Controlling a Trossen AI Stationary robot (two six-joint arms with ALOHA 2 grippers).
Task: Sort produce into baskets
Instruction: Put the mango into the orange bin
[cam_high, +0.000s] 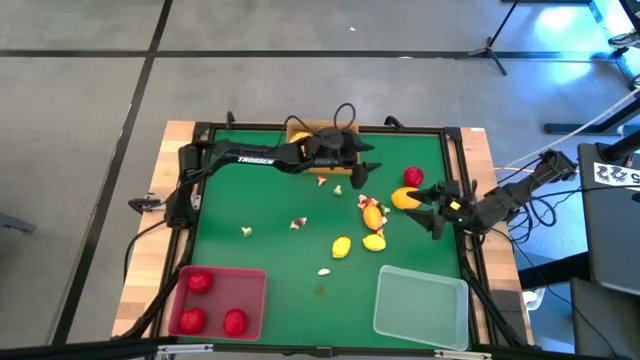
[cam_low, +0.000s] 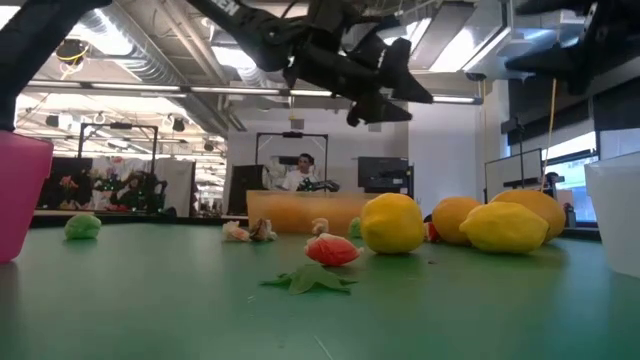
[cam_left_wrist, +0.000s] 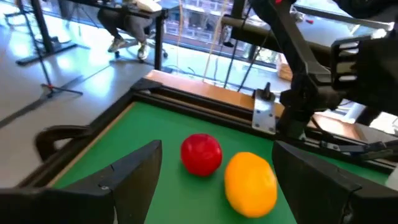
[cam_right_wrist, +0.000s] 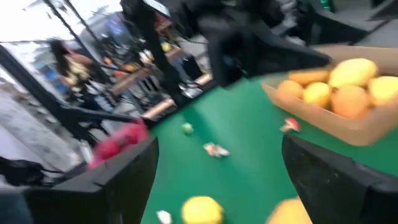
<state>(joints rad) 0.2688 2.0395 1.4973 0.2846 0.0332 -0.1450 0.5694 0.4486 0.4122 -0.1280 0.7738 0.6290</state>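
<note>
Green table (cam_high: 300, 290) with a dark frame, both arms over its far half. Clear whitish basket (cam_high: 421, 305) at the near right corner, nothing visible in it; in the low view only its edge shows, cut off at the right border. Red basket (cam_high: 219, 302) at the near left corner with three red round fruits (cam_high: 200, 283); low view shows just a pink corner of it. Orange-tan basket (cam_high: 300, 131) at the far edge, mostly hidden under the left arm in the high view; right wrist view shows it clearly, loaded with yellow and orange fruits (cam_right_wrist: 348, 84), though that picture is blurred.

Left gripper (cam_high: 362, 172) hangs above the table just right of the orange-tan basket, fingers apart, nothing between them. Its wrist view looks toward a red fruit (cam_left_wrist: 201, 154) and an orange fruit (cam_left_wrist: 250, 183) lying side by side near the right frame; both sit on the mat, apart from the fingers.

Right gripper (cam_high: 431, 206) raised at the right side, fingers apart, the orange fruit well below its fingertips; the red fruit just beyond it.

Two yellow fruits (cam_high: 373, 242) mid-table, an orange piece (cam_high: 372, 214) between them and the left gripper. Small whitish-and-red bits (cam_high: 298, 223) scattered left of centre, too small to identify. Low view alone shows a red bit behind a green leaf (cam_low: 325, 265) and a person seated in the room behind
</note>
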